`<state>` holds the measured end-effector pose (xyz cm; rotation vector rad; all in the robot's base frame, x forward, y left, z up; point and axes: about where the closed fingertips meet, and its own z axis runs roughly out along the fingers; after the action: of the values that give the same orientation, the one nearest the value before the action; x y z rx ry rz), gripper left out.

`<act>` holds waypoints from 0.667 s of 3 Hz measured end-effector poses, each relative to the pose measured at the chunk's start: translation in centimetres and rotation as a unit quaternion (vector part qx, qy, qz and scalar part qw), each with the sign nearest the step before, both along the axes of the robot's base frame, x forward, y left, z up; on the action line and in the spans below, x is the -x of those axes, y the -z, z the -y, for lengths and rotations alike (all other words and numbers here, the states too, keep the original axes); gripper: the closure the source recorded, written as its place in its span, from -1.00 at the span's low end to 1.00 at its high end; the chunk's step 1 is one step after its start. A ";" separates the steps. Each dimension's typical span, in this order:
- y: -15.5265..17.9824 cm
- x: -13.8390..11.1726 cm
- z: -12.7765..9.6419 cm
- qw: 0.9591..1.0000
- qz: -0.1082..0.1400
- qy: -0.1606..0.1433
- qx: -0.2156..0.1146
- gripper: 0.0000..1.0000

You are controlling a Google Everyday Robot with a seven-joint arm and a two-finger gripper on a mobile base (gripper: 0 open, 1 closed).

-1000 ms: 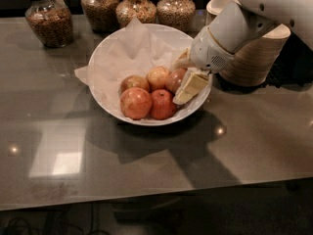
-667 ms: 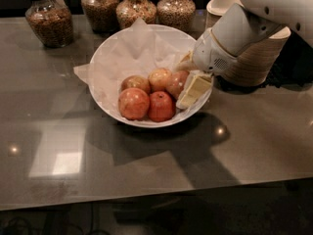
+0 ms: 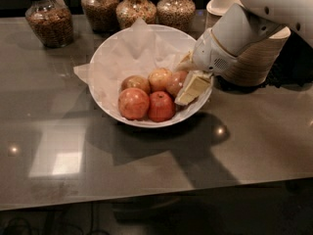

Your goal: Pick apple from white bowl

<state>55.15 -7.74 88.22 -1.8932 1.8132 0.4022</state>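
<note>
On the glossy dark grey table (image 3: 146,165), a wide, shallow round white bowl (image 3: 96,89) lined with crumpled white paper (image 3: 139,48) holds five apples in its front half.

- The large round reddish-orange apple with a yellowish blush (image 3: 133,103) sits front-left in the cluster, against the near wall of the bowl. It touches the deeper all-red apple (image 3: 161,106) on its right. The duller brownish-red apple (image 3: 135,82) lies just behind it.
- The paler peach-orange apple (image 3: 160,78) is at the back centre. The target, a fifth, reddish apple (image 3: 176,82), is at the right edge of the cluster.
- The robot's white two-finger end effector (image 3: 180,84) reaches in over the right rim, angled down and to the left. Its cream fingers (image 3: 194,86) are apart, one in front of the fifth apple and one behind it. Contact with that apple: cannot tell.
- The target lies between the end effector's open fingers.
- Background: four glass jars of brown grain (image 3: 49,21) stand along the far edge. A stack of beige paper bowls (image 3: 257,58) stands just right of the white bowl, partly behind the arm.
</note>
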 end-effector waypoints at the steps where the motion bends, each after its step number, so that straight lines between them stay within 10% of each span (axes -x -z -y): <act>1: 0.0 0.0 0.0 1.000 0.000 0.000 0.000 0.94; 2: 0.0 0.0 0.0 1.000 0.000 0.000 0.000 1.00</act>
<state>55.15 -7.73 88.22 -1.8932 1.8131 0.4025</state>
